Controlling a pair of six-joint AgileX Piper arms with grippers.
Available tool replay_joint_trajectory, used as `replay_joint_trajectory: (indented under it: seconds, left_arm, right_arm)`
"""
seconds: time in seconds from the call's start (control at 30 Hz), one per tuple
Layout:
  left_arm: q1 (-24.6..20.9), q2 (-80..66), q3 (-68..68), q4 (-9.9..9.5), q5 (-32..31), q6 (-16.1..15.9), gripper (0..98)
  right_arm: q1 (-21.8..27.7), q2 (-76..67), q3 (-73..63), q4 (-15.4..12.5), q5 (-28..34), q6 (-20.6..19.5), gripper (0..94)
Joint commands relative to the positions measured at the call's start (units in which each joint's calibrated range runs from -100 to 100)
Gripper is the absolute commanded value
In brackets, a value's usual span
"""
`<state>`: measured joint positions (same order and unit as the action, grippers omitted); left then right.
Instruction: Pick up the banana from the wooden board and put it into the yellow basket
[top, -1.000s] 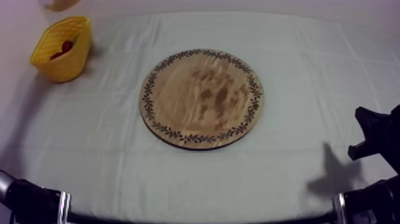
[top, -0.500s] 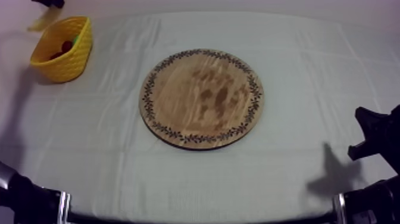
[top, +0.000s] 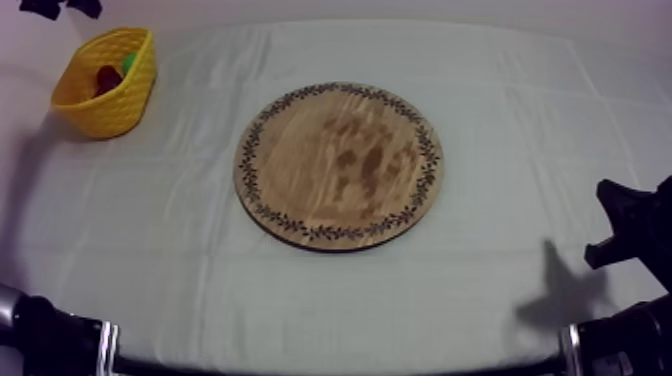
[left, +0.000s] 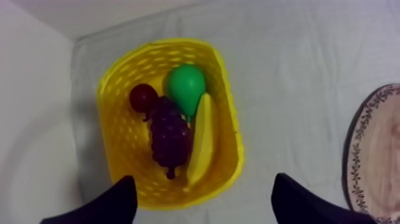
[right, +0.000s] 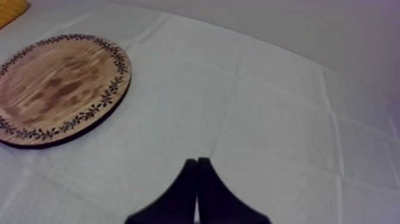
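The banana (left: 202, 140) lies inside the yellow basket (left: 119, 89), along its wall nearest the board, beside the grapes (left: 169, 137), a green pear (left: 186, 86) and a small red fruit (left: 143, 96). My left gripper (left: 203, 180) hovers above the basket, open, its fingers (left: 119, 199) wide apart with nothing between them. In the top view it is a dark shape (top: 60, 8) beyond the basket (top: 105, 85) at the far left. The wooden board (top: 338, 165) is bare. My right gripper (right: 197, 164) is shut, resting low at the right side (top: 625, 235).
The board's patterned rim (left: 357, 161) lies a short way from the basket. Grey-white cloth (top: 520, 120) covers the table around the board (right: 56, 86). The cloth's edge runs just behind the basket.
The banana, held high behind the basket a second ago, came down and now lies in the basket. My left gripper has opened and let it go. The right arm has not moved.
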<state>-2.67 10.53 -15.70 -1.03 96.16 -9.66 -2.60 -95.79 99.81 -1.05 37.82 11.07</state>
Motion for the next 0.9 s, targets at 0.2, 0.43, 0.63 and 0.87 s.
replay_joint_trajectory:
  seconds: [0.2,0.43,0.63,0.87]
  left_arm:
    - [4.47,-23.20,15.92,0.21,-4.26,5.01,72.2]
    - [5.02,-42.64,31.22,1.25,-11.25,8.10,50.6]
    - [3.48,-54.81,43.39,3.34,-18.98,7.60,24.7]
    - [2.68,-67.68,63.12,3.93,-33.82,8.88,2.5]
  right_arm:
    - [0.00,0.03,-0.03,0.00,0.00,0.17,0.2]
    - [0.00,0.03,-0.03,0.00,0.00,0.18,0.2]
    - [0.00,0.03,-0.03,0.00,0.00,0.17,0.2]
    - [0.00,0.03,-0.03,0.00,0.00,0.18,0.2]
